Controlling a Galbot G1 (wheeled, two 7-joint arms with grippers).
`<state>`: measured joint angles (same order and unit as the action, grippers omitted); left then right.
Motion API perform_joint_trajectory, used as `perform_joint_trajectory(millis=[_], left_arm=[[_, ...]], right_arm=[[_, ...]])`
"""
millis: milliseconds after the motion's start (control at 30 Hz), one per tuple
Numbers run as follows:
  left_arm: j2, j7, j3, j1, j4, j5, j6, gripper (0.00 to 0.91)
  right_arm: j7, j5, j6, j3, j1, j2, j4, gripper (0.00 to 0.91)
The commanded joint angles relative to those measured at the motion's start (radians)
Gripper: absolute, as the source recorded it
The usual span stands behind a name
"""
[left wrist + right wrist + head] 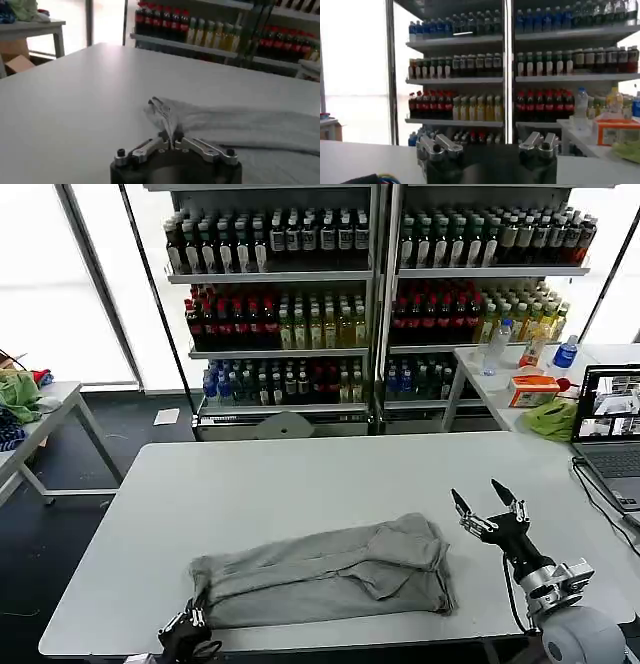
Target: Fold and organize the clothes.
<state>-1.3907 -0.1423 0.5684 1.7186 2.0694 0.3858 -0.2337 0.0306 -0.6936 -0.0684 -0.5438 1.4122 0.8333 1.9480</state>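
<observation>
A light grey shirt (330, 574) lies folded into a long band across the near half of the white table (250, 484). My left gripper (190, 621) sits at the table's near left edge, shut on the shirt's left end. In the left wrist view the pinched fold of grey cloth (167, 116) rises from between the closed jaws of the gripper (171, 142), and the shirt (250, 127) stretches away beyond. My right gripper (488, 499) hangs open just right of the shirt, fingertips raised above the table. Its fingers (440, 146) stand wide apart, holding nothing.
A laptop (610, 424) and its cable lie at the table's right edge. A bright green cloth (548, 419) and an orange box (532, 389) rest on a side table behind it. Bottle shelves (380, 294) stand behind. Another small table (30, 424) with cloths is far left.
</observation>
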Motion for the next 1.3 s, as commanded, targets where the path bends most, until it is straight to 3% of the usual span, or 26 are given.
perform_joint_trajectory(millis=[33, 300, 567, 933, 1300], left_arm=[[0.051, 0.034, 0.172, -0.022, 0.013, 0.025, -0.005, 0.01], [0.158, 0.186, 0.511, -0.058, -0.045, 0.011, -0.014, 0.0], [0.256, 0.276, 0.664, -0.092, -0.138, -0.058, -0.017, 0.0], [0.239, 0.308, 0.613, -0.089, -0.027, -0.043, -0.071, 0.01], [0.258, 0.2, 0.377, -0.104, 0.137, 0.078, -0.192, 0.01]], right_arm=[[-0.002, 0.005, 0.008, 0.021, -0.011, 0.001, 0.01, 0.907], [-0.004, 0.007, 0.016, 0.038, -0.029, 0.009, 0.017, 0.907], [-0.004, 0.006, 0.016, 0.032, -0.014, 0.01, 0.042, 0.907], [-0.001, 0.008, 0.005, 0.012, 0.023, 0.006, 0.062, 0.907], [-0.001, 0.014, 0.004, -0.001, 0.057, 0.019, 0.09, 0.907]])
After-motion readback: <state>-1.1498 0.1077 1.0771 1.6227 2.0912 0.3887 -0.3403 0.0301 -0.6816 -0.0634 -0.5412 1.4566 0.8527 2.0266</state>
